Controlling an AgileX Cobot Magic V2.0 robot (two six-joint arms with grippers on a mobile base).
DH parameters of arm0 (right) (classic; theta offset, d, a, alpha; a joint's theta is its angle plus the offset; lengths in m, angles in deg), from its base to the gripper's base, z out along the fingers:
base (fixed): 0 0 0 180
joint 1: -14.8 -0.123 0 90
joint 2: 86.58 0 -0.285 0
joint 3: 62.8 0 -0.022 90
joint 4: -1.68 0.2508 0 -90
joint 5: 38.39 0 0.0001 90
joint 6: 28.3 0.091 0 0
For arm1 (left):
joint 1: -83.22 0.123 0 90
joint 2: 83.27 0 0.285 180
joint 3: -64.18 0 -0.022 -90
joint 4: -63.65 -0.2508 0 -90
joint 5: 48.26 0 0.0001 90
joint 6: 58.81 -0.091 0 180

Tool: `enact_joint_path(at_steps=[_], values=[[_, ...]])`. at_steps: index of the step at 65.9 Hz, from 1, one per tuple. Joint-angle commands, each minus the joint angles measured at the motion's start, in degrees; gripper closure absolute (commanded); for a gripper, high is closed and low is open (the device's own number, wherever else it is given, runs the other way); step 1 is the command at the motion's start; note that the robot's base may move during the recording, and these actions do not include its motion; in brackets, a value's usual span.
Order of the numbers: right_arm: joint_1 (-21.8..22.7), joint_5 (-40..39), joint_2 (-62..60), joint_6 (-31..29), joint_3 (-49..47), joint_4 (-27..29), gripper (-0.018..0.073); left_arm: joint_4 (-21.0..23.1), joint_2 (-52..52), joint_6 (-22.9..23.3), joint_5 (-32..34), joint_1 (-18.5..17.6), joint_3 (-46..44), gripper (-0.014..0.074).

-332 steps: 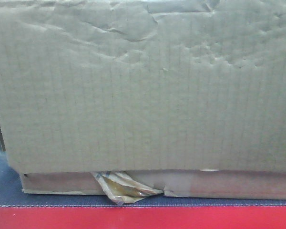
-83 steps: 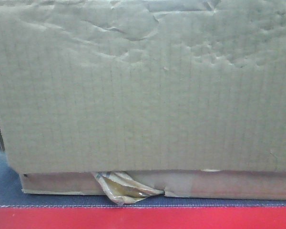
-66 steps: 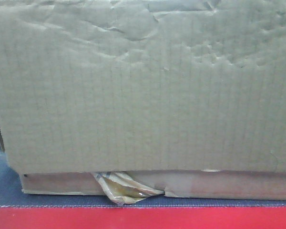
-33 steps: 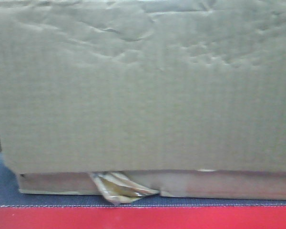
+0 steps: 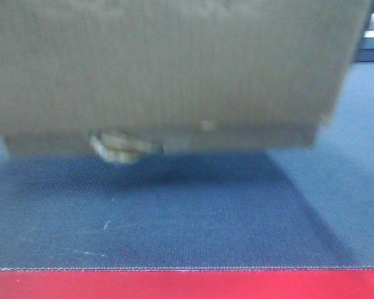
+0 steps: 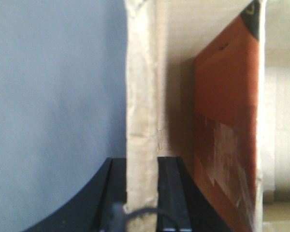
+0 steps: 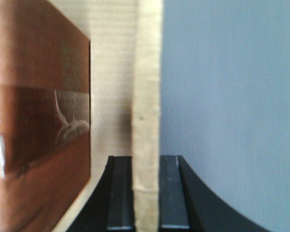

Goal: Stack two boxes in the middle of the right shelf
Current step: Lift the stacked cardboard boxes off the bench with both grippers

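Box of brown cardboard hangs over the dark mat, clamped at two walls.
The left gripper and the right gripper each pinch one upright wall edge between black fingers. Inside, beside each wall, stands a reddish-brown panel; other content I cannot tell. A crumpled tape scrap hangs at the bottom edge. Shadow lies under the box, the near mat shows bare up to the red edge, and brighter-lit mat lies at right.

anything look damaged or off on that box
Yes: a crumpled yellowish tape scrap hangs loose below the cardboard box's bottom edge, left of centre, above the dark mat. The view is blurred, so finer dents can't be judged.
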Motion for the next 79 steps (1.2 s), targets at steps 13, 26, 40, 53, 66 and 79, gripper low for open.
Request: enact_joint_path(at_steps=[13,26,40,53,66,79], values=[[0.0,-8.3,-0.6,1.0,-4.1,-5.3,0.0712,-2.8,0.8,-1.1,5.3,1.2,-5.5,0.0708],[0.0,-12.7,-0.5,1.8,-4.2,-5.3,0.0712,6.3,0.9,-10.0,6.5,7.9,-7.7,0.0708],[0.2,-14.0,-0.4,4.8,-4.2,-8.0,0.0712,8.8,0.9,-11.8,10.9,8.1,-7.7,0.0708],[0.2,-14.1,-0.4,6.5,-4.2,-11.8,0.0712,-1.6,0.8,-3.8,13.9,2.5,-6.1,0.0708],[0.2,-15.7,-0.4,7.4,-4.2,-11.8,0.0712,-5.2,1.0,0.1,16.6,1.6,-2.8,0.0708],[0.2,-17.3,-0.4,7.4,-4.1,-11.8,0.0712,-5.6,2.1,0.1,17.7,1.6,-3.0,0.0708]])
